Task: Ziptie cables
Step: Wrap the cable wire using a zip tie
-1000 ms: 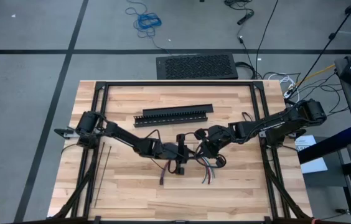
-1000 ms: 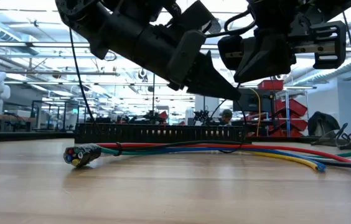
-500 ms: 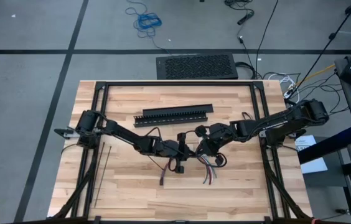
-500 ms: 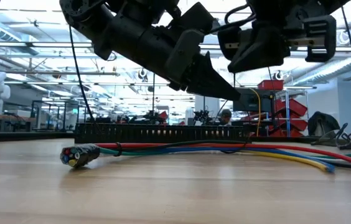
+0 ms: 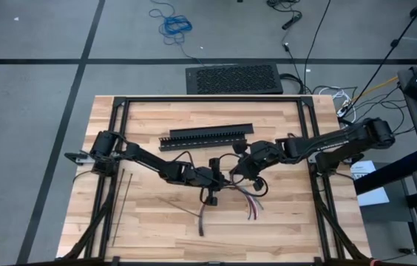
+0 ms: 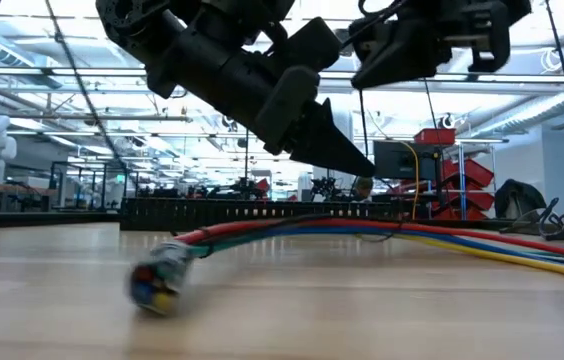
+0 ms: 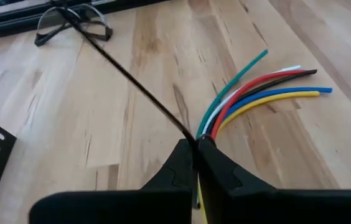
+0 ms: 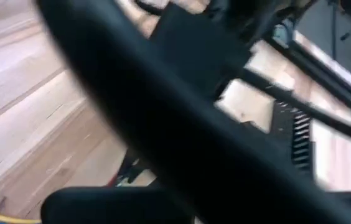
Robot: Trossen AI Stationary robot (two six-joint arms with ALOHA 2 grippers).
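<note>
- The left gripper [image 7: 195, 144] has its fingers pressed together on a thin black ziptie [image 7: 126, 78], which runs taut and straight away from the tips toward a pair of safety glasses [image 7: 73, 23] lying farther off on the table; the pinch looks meant to draw the strap tight around the wires; the right gripper [image 5: 239, 174] is also closed, hanging just beside the left one over the middle of the table, though what it holds, if anything, cannot be made out
- The table [image 5: 157, 222] is pale butcher-block wood with a visible grain, framed by dark rails
- A long black slotted channel [image 5: 207, 137] lies behind the arms, well apart from the work, rigid and comb-like along its edge
- The cables [image 6: 362, 232] lie on the table beneath both grippers; smooth round wires in red, blue, yellow, green and white, gathered at one end into a taped stub and fanned loose at the other; the gathered end has been swung toward the front, probably by the pull on the strap
- A spare ziptie [image 5: 120, 201] lies straight near the table's left edge, untouched
</note>
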